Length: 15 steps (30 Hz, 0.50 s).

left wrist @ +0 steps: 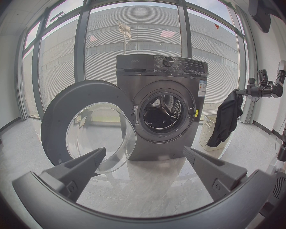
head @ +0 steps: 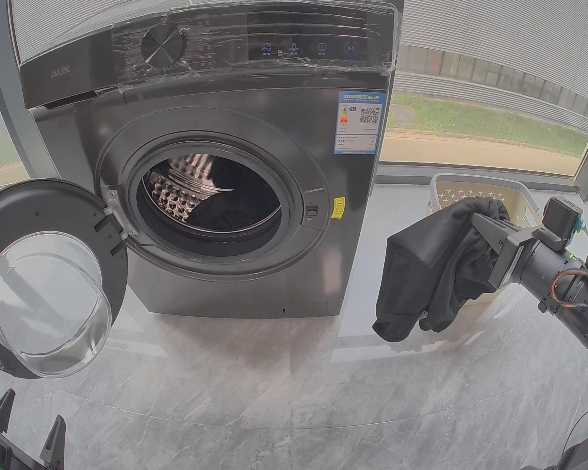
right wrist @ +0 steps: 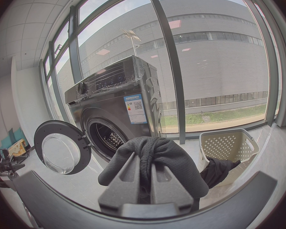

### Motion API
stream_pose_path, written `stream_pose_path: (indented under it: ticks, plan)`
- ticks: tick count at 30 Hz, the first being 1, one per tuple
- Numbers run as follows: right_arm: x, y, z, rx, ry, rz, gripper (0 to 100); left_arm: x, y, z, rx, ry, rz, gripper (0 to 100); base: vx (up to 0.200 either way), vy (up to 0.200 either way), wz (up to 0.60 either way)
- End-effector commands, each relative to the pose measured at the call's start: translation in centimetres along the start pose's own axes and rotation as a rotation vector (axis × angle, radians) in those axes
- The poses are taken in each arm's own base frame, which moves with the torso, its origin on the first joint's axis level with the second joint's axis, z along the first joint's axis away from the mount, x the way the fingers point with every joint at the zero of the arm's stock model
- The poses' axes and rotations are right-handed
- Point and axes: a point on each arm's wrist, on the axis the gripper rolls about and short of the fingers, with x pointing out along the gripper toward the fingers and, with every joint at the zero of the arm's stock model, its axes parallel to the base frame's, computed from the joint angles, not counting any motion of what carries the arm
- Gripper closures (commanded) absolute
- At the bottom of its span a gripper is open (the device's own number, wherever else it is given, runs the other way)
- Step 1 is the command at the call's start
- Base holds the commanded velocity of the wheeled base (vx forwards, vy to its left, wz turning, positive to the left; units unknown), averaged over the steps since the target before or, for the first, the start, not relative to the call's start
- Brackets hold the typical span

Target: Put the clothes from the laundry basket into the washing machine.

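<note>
A grey front-loading washing machine stands ahead with its round door swung open to the left. Some dark cloth lies inside the drum. My right gripper is shut on a black garment, which hangs in the air in front of the cream laundry basket to the right of the machine. From the right wrist, that black garment drapes over the closed fingers, and the basket stands behind. My left gripper is open and low at the near left, holding nothing.
A polished grey stone floor lies between me and the machine. Tall windows run behind the machine and basket. The open door juts out into the space at the left.
</note>
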Motion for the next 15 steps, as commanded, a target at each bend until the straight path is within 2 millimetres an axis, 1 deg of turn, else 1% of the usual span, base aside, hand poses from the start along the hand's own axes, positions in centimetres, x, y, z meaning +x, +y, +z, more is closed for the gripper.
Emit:
stream_pose_path:
  ticks: [1,7,11,15]
  plan:
    - [0.05,0.02,-0.07,0.0,0.003,0.0,100,0.03,0.0,-0.47,0.0,0.004,0.0,0,0.0,0.2,0.0]
    - [0.0,0.0,-0.19,-0.001,0.007,0.003,100,0.03,0.0,-0.47,0.0,0.004,0.0,0,0.0,0.2,0.0]
    - [-0.12,0.41,-0.23,0.003,0.009,0.021,100,0.03,0.0,-0.47,0.0,0.004,0.0,0,0.0,0.2,0.0]
    - [-0.2,0.42,-0.42,0.001,0.016,0.025,100,0.03,0.0,-0.47,0.004,0.004,0.0,0,0.0,0.0,0.0]
